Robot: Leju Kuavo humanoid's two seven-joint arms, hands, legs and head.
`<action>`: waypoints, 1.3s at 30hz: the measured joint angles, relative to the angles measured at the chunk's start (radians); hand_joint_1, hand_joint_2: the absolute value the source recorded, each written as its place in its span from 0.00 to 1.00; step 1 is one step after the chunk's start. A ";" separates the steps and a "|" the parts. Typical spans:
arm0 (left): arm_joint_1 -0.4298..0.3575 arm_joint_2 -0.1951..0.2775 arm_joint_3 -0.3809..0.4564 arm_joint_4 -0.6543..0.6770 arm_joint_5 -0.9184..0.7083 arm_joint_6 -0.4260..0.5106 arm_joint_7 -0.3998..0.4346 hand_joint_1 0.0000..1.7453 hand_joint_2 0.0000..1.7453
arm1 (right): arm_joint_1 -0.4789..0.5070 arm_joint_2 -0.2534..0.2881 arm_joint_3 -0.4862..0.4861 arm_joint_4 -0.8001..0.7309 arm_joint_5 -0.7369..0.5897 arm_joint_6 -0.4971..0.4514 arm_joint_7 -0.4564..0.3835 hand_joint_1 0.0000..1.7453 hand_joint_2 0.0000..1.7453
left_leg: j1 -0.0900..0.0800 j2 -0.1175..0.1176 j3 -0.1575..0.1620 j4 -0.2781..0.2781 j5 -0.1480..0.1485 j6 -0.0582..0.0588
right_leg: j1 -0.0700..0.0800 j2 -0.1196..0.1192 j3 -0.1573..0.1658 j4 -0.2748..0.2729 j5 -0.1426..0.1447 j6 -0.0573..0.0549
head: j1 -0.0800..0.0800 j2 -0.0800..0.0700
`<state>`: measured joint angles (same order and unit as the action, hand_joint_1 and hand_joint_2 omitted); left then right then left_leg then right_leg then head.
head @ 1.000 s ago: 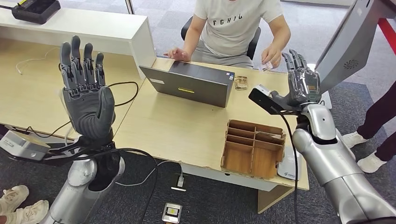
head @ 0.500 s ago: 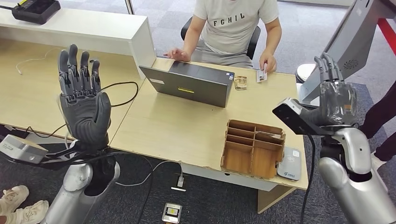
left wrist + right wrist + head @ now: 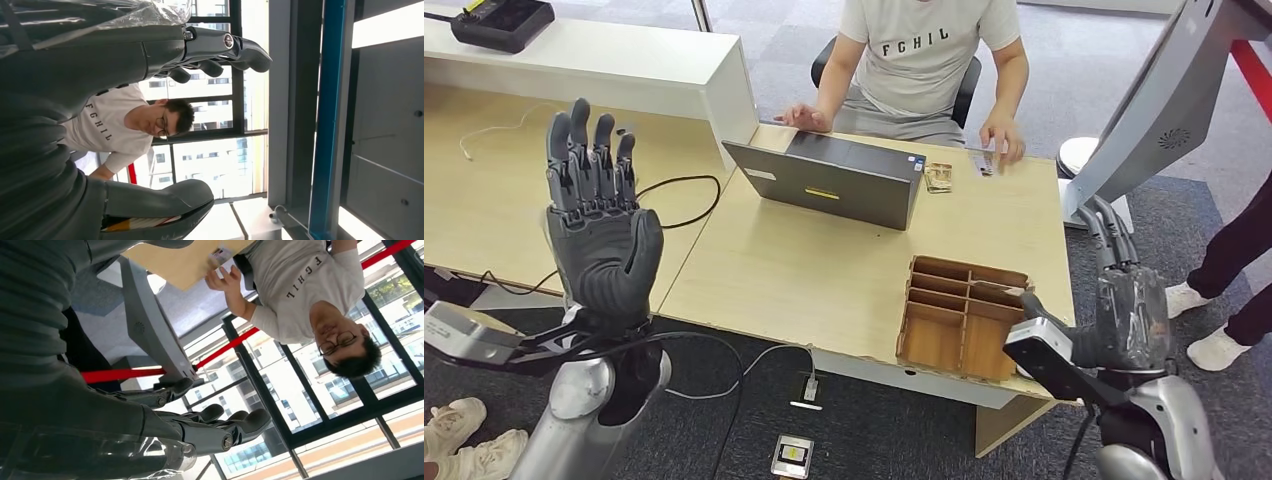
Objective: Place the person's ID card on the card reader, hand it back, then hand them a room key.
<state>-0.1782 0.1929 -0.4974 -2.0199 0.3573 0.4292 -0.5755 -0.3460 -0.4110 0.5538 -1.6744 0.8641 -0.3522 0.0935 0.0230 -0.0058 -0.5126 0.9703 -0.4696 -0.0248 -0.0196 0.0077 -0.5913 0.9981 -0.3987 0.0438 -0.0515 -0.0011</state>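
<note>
The ID card (image 3: 984, 162) is seen at the upper right of the head view, on the far edge of the desk (image 3: 824, 265), under the person's hand (image 3: 1002, 140); whether it lies flat or is partly lifted cannot be told. The right hand (image 3: 1124, 300) is held low at the lower right, past the desk corner, fingers straight and apart, with nothing in it. The left hand (image 3: 602, 215) is raised at the left, palm out, fingers spread, also holding nothing. The card reader (image 3: 1024, 368), judged to be the pale pad at the near right corner, is largely hidden behind the right wrist camera and sits just beside the wooden organizer (image 3: 964, 318). A miss could arise here: the card is well apart from the right hand, so a long reach is needed, and the organizer or the laptop (image 3: 834, 182) could be struck. A flat card on the desk would be hard to pinch and might slide away.
</note>
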 joint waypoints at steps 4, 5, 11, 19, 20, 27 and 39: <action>-0.010 0.000 -0.002 -0.009 -0.013 0.000 0.013 0.00 1.00 | 0.002 0.029 0.008 0.031 -0.023 -0.007 -0.026 0.00 1.00 | 0.000 0.000 0.000 0.000 0.000 0.000 | 0.000 0.000 0.000 0.000 0.000 0.000 | 0.000 0.000; -0.015 0.000 -0.003 -0.013 -0.016 -0.001 0.016 0.00 1.00 | 0.001 0.038 0.010 0.045 -0.031 -0.008 -0.032 0.00 1.00 | 0.000 0.000 0.000 0.000 0.000 0.000 | 0.000 0.000 0.000 0.000 0.000 0.000 | 0.000 0.000; -0.050 0.000 -0.014 -0.033 -0.049 -0.003 0.036 0.00 1.00 | -0.030 0.081 0.022 0.143 -0.070 -0.006 -0.063 0.00 1.00 | 0.000 0.000 0.000 0.000 0.000 0.000 | 0.000 0.000 0.000 0.000 0.000 0.000 | 0.000 0.000; -0.098 0.000 -0.049 -0.043 -0.054 -0.028 0.045 0.00 1.00 | -0.077 0.132 0.044 0.286 -0.072 -0.002 -0.094 0.00 1.00 | 0.000 0.000 0.000 0.000 0.000 0.000 | 0.000 0.000 0.000 0.000 0.000 0.000 | 0.000 0.000; -0.103 0.000 -0.054 -0.044 -0.055 -0.033 0.045 0.00 1.00 | -0.083 0.136 0.047 0.302 -0.068 -0.003 -0.095 0.00 1.00 | 0.000 0.000 0.000 0.000 0.000 0.000 | 0.000 0.000 0.000 0.000 0.000 0.000 | 0.000 0.000; -0.134 0.000 -0.079 -0.045 -0.066 -0.044 0.044 0.00 1.00 | -0.122 0.158 0.064 0.420 -0.058 -0.009 -0.100 0.00 1.00 | 0.000 0.000 0.000 0.000 0.000 0.000 | 0.000 0.000 0.000 0.000 0.000 0.000 | 0.000 0.000; -0.136 0.012 -0.088 -0.064 -0.077 -0.012 0.061 0.00 1.00 | -0.159 0.177 0.089 0.592 -0.083 -0.031 -0.106 0.00 1.00 | 0.000 0.000 0.000 0.000 0.000 0.000 | 0.000 0.000 0.000 0.000 0.000 0.000 | 0.000 0.000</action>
<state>-0.3140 0.2051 -0.5854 -2.0837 0.2808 0.4170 -0.5144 -0.5052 -0.2338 0.6425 -1.0829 0.7809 -0.3830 -0.0121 0.0233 -0.0062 -0.5130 0.9705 -0.4692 -0.0250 -0.0193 0.0074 -0.5915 0.9982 -0.3986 0.0438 -0.0514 -0.0011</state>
